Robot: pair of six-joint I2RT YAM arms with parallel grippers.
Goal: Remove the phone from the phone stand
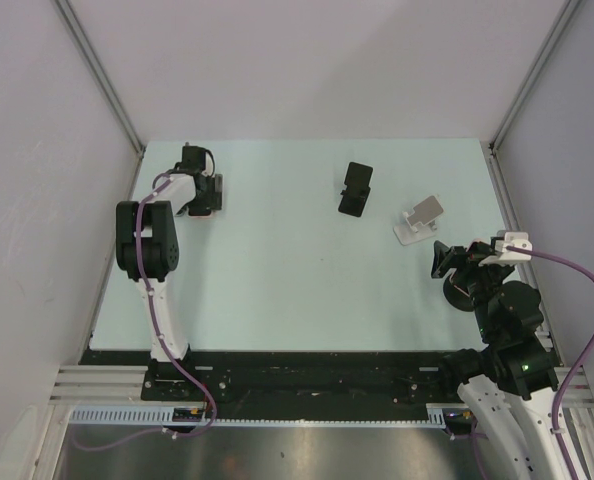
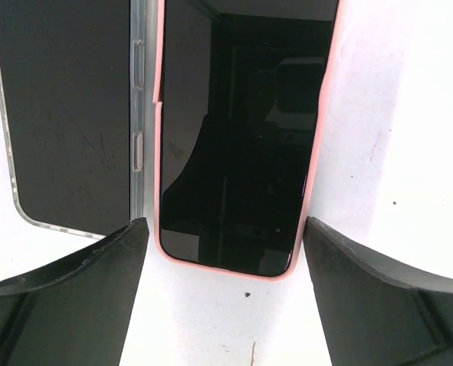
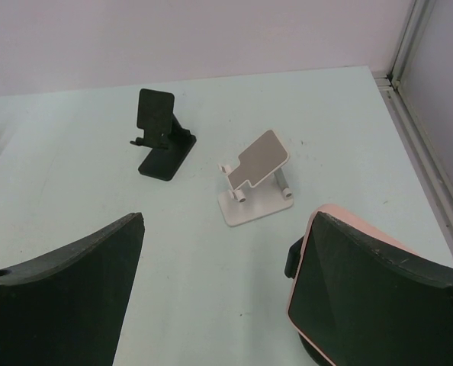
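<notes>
Arms stand bolted at the near edge of a pale green table (image 1: 277,290). The left arm (image 1: 147,240) rises, folds at the elbow and reaches to the far left corner, with the left gripper (image 2: 224,223) pointing down at the surface. The right arm (image 1: 512,320) is bunched low by the right edge, and the right gripper (image 3: 228,217) is aimed across the table toward the far edge.

There are three stands, all upright, one of them a round black one at the right. A black folding phone stand (image 1: 356,188) sits near the far edge, right of centre. A white and grey phone stand (image 1: 420,220) sits a little nearer, closer to the right edge.

There are three phones, two of them off the stands. A dark-screened phone in a pink case (image 2: 234,152) and a phone in a clear case (image 2: 66,114) lie flat, just beside each other, in the far left corner. A third pink-edged phone (image 3: 364,305) lies against one finger of the right gripper.

The left gripper's jaws are wide and straddle the near end of the pink-cased phone, with a sliver of table showing on each side. The right gripper's jaws also gape wide. Its other finger (image 3: 59,297) is well apart from the third phone.
</notes>
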